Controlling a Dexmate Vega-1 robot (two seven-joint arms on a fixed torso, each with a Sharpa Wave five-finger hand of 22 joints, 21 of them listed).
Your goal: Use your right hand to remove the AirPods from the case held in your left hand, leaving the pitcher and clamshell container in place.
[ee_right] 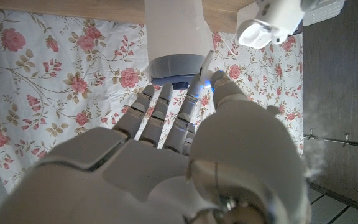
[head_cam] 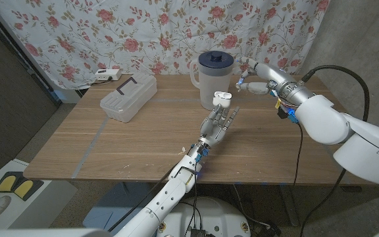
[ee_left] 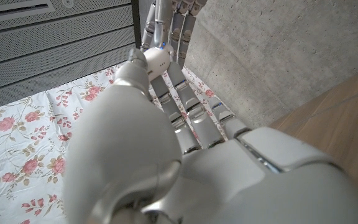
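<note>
The white AirPods case (head_cam: 222,99), lid open, sat at centre frame in the raised fingers (head_cam: 229,117) of the left hand (head_cam: 217,125), just in front of the pitcher (head_cam: 214,79). The right hand (head_cam: 252,80), right of the pitcher, pinched a small white earbud (ee_right: 204,63) between thumb and fingertip, its other fingers loosely extended. The clear clamshell container (head_cam: 128,96) lay on the desk (head_cam: 143,148) at left centre, well apart. A floral curtain (head_cam: 143,29) hung behind.
</note>
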